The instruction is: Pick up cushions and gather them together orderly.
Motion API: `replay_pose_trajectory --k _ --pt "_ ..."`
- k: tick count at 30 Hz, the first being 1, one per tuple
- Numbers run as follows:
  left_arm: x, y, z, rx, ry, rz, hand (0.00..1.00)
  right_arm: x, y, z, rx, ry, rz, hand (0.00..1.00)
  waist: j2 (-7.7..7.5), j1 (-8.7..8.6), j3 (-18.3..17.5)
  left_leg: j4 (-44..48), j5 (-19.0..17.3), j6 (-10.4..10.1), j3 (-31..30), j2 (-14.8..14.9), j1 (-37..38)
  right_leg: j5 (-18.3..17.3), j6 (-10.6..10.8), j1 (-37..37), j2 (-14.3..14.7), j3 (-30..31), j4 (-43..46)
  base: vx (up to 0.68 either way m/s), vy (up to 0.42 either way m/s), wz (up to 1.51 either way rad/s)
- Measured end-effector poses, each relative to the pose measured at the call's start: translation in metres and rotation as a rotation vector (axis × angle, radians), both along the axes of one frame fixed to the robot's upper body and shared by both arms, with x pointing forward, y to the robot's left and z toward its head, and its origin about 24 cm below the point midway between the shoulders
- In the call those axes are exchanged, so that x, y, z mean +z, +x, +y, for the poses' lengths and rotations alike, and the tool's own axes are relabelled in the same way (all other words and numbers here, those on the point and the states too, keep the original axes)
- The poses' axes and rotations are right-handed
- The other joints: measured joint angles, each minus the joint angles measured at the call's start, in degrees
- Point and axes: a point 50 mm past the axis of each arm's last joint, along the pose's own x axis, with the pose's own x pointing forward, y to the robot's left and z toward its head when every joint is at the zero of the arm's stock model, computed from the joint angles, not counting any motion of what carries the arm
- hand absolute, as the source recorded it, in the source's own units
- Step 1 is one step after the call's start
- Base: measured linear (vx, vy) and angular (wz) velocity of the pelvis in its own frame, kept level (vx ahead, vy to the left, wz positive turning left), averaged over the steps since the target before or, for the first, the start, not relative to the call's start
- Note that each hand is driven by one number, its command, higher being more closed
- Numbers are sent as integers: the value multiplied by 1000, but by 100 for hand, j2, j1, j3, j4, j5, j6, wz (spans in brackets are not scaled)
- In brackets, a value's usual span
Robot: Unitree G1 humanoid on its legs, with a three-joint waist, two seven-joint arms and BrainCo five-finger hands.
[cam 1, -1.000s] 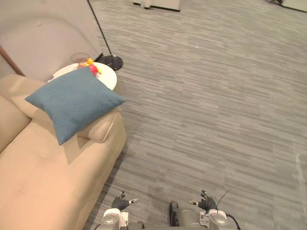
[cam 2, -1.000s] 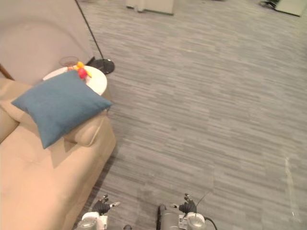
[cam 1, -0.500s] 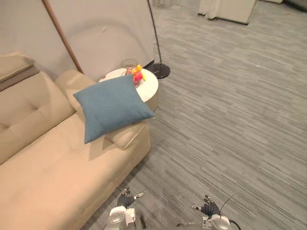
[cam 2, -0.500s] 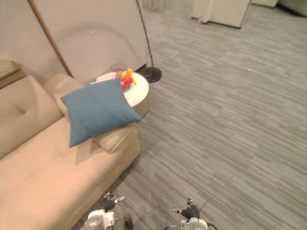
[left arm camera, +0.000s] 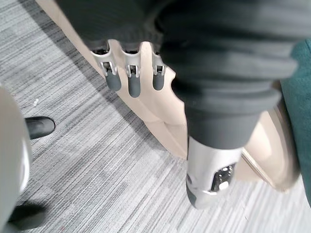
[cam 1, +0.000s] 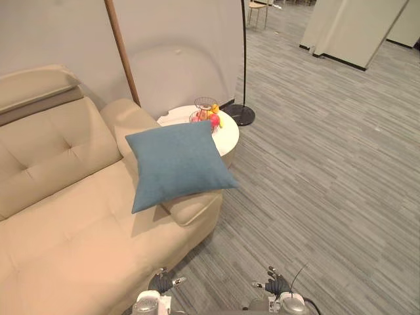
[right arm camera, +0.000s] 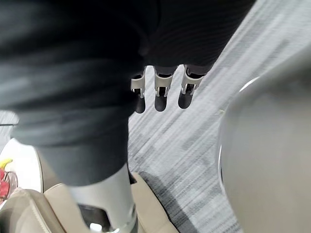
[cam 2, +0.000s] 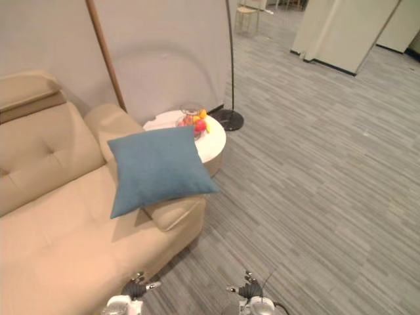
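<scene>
A blue square cushion [cam 1: 177,164] leans on the right armrest [cam 1: 190,207] of a beige sofa [cam 1: 65,216], one corner hanging over the armrest's outer side. Its teal edge [left arm camera: 302,97] shows in the left wrist view beside the armrest. My left hand [cam 1: 159,283] hangs low in front of the sofa's corner, open, with relaxed fingers [left arm camera: 130,80] over the carpet and nothing in it. My right hand [cam 1: 275,286] hangs low over the grey floor, its fingers [right arm camera: 163,94] straight and empty. Both hands are well short of the cushion.
A round white side table [cam 1: 226,134] stands just behind the armrest, carrying a wire basket of red and yellow items [cam 1: 207,117]. A floor lamp's black base [cam 1: 240,118] sits beyond it, against a grey partition with a wooden pole [cam 1: 121,52]. Grey carpet [cam 1: 328,170] spreads to the right.
The camera has swung and the whole picture has shifted: more of the sofa, partition and room now shows. The cushion lies as before. Both hands stay low and open.
</scene>
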Motion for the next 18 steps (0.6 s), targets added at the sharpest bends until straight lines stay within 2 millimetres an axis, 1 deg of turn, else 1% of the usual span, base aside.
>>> replay_pose_trajectory --k 1,2,3,4,5,6,7,8,9,10,11,12,13,14,16,17,18 --pt "0 -1 1 0 2 4 0 -1 -2 0 -1 -1 6 0 -23 -6 -9 64 -70 -124 -144 71 11 405 21 24 181 336 -646 227 -229 62" --pt "0 -2 5 1 12 5 0 -3 -8 2 -5 6 26 0 -202 -29 -61 86 -167 -279 -295 -14 19 945 -9 23 140 650 -1052 270 -293 69" --pt "0 -2 6 2 15 8 0 -4 -12 2 -7 7 36 0 -268 -48 -66 89 -214 -343 -359 -37 69 1203 -70 26 106 687 -962 254 -277 58" --pt "-2 -4 2 18 0 14 0 -4 -11 -2 -16 -1 32 0 -119 -50 -84 114 -246 -399 -448 144 128 990 -174 65 187 459 -742 254 -277 49" --pt "-2 -4 -5 22 -19 15 0 -2 -10 -7 -17 -13 26 0 22 -66 -74 177 -313 -507 -539 262 140 847 -218 134 277 313 -710 258 -250 42" --pt "-3 -4 -9 21 -28 15 0 -2 -9 -9 -17 -17 24 0 65 -70 -68 227 -330 -536 -579 310 150 778 -260 164 309 232 -700 237 -222 48" --pt "-3 -3 -11 24 -34 11 0 -2 -9 -9 -20 -15 23 0 123 -74 -72 480 -347 -564 -594 384 70 654 -316 277 342 98 -693 214 -208 59" --pt "-2 0 -11 44 -40 0 0 -2 -10 -8 -22 -12 26 0 91 -80 -44 1078 -402 -652 -581 465 -156 567 -370 477 353 4 -743 201 -219 65" --pt "-1 1 -12 50 -43 -9 0 -3 -11 -8 -22 -12 28 0 50 -76 -9 1482 -438 -709 -572 529 -312 543 -388 579 360 -67 -779 191 -244 56" --pt "3 7 -11 74 -49 -41 0 -3 -11 -7 -20 -11 29 0 53 -15 56 2478 -480 -790 -504 694 -689 477 -461 830 409 -151 -822 128 -171 21" --pt "4 9 -13 85 -56 -54 0 -3 -12 -8 -20 -13 30 0 103 49 46 3021 -490 -805 -324 883 -883 444 -508 943 467 -233 -861 108 -131 4" --pt "4 7 -13 86 -56 -52 0 -3 -11 -8 -19 -12 28 0 118 57 40 3108 -491 -786 -183 956 -913 428 -527 997 491 -222 -886 91 -27 -15" --pt "3 7 -14 83 -57 -49 0 -2 -10 -6 -19 -9 24 0 113 45 39 2924 -509 -749 35 993 -918 401 -510 1049 476 -182 -922 169 18 -13" --pt "3 7 -15 78 -58 -48 0 -2 -10 -6 -22 -8 22 0 104 27 40 2512 -555 -671 152 960 -904 403 -498 1068 418 -132 -967 179 46 -7" --pt "4 9 -16 69 -59 -51 0 -2 -8 -8 -32 -8 19 0 81 21 55 1755 -547 -639 204 857 -907 416 -439 1032 300 -70 -980 117 100 -1" --pt "4 10 -17 58 -59 -53 0 -2 -10 -10 -48 -10 23 0 87 24 61 1153 -359 -579 159 774 -895 432 -367 1018 239 -28 -981 136 193 -16" --pt "4 11 -20 33 -57 -52 0 -3 -12 -14 -58 -17 31 0 98 58 51 698 6 -758 65 570 -760 475 -232 1008 194 143 -1018 141 190 -12"
